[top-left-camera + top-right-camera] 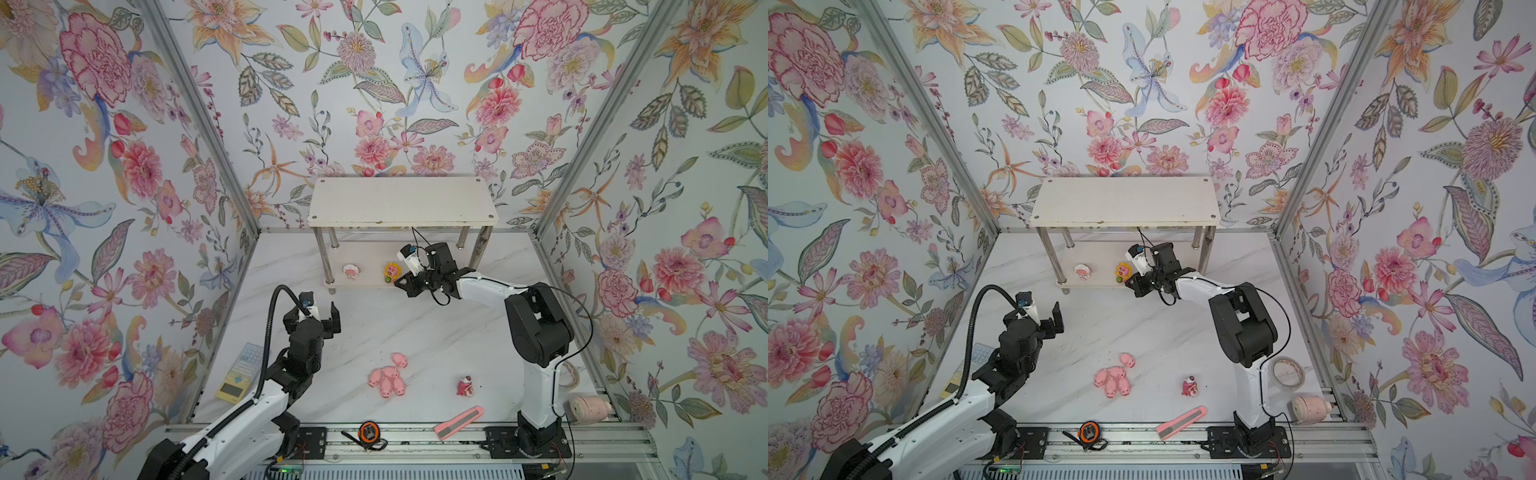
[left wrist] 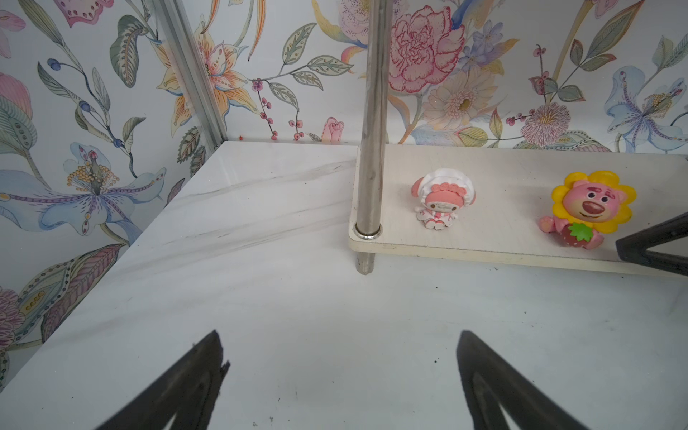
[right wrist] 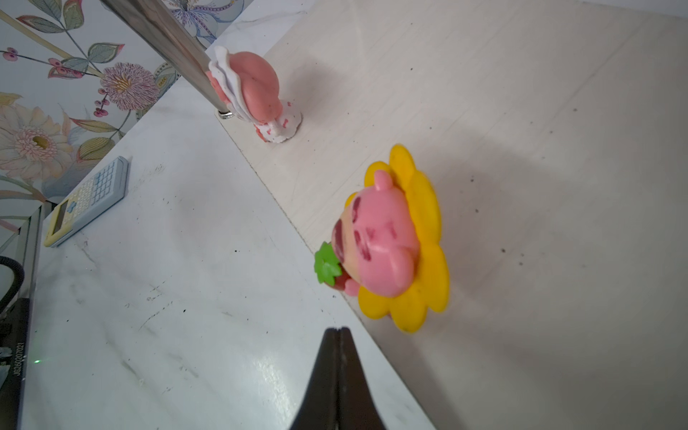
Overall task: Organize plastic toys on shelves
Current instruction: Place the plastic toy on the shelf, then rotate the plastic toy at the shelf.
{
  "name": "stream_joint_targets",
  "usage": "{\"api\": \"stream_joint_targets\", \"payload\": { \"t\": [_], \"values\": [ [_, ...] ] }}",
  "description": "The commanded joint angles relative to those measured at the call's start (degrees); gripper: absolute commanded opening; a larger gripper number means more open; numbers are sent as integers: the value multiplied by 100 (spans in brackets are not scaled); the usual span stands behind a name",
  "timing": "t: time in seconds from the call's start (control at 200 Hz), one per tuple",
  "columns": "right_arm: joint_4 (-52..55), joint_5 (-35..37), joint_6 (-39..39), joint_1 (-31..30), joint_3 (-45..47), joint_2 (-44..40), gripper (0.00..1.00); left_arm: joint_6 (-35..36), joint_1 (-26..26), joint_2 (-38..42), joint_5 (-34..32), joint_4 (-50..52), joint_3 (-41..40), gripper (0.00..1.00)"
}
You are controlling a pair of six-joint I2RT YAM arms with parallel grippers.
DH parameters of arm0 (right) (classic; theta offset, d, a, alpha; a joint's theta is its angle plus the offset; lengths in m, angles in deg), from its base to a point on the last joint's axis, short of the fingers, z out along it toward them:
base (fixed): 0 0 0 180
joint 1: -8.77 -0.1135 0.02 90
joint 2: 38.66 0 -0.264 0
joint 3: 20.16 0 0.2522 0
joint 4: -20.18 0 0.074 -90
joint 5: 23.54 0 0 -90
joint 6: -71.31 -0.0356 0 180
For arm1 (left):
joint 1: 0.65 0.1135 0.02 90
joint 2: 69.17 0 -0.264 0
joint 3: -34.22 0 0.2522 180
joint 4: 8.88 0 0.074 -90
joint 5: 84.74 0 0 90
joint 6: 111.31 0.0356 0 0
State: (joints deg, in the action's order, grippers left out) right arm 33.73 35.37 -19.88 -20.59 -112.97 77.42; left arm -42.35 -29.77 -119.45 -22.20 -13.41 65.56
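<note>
The shelves [image 1: 401, 201] stand at the back of the table. On the lower board sit a yellow-flower-maned toy [image 1: 390, 272] [image 3: 394, 242] [image 2: 590, 208] and a whitish round-headed toy [image 1: 350, 271] [image 2: 443, 199] [image 3: 257, 93]. My right gripper [image 1: 399, 284] [image 3: 338, 329] is shut and empty at that board's front edge, just short of the flower toy. My left gripper [image 1: 318, 311] [image 2: 339, 335] hovers open over bare table, in front of the rack's left leg. Several pink pigs [image 1: 386, 380] and a red-pink figurine [image 1: 465, 386] lie on the table near the front.
A calculator [image 1: 241, 372] lies by the left wall. A tape measure [image 1: 368, 432] and a pink-and-grey bar [image 1: 459, 422] lie at the front rail. To the right of the right arm's base are a tape roll [image 1: 1287, 372] and a pink round object [image 1: 588, 409].
</note>
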Motion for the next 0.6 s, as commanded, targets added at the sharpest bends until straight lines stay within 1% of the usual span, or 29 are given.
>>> {"api": "stream_joint_targets", "payload": {
  "t": [0.0,0.37,0.596],
  "values": [
    [-43,-104,-100,75,-245,169,0,31,54,-83,-119,-104,-9,99],
    [13,-126,-151,219,-670,533,0,75,62,-336,-123,-167,105,99],
    [65,-147,-136,294,-823,594,0,73,74,-410,-110,-198,131,99]
  ]
}}
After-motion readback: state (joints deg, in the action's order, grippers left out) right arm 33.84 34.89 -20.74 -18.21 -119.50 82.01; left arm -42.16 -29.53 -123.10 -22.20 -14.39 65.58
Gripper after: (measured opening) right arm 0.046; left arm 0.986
